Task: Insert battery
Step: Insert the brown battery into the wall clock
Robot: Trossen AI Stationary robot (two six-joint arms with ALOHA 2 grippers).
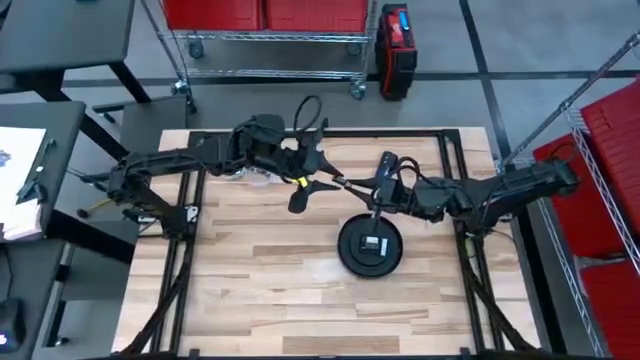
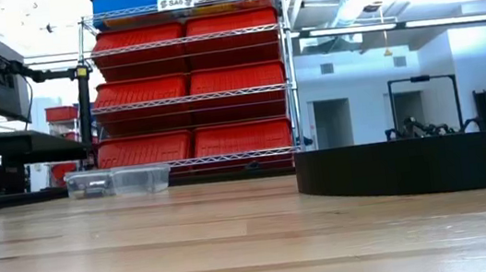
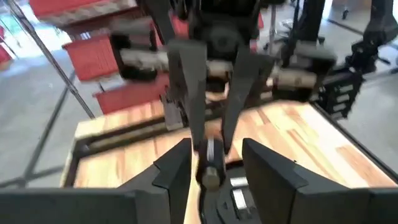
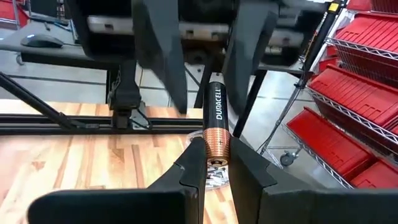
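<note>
Right pincer [image 4: 210, 163], foremost in its wrist view: fingers pinched on the copper end of the battery [image 4: 216, 121], which juts forward, presumably so its black end is free for a handover.
Left pincer [image 3: 211, 163]: fingers spread, facing the right one above the middle of the surface [image 1: 250, 300], apparently just released or about to take the cell.
Black round device [image 1: 370, 245]: flat on the surface below and right of the meeting point, its compartment facing up, likely the battery's destination.
Clear trays [image 2: 118, 180]: at the surface's far edge.
</note>
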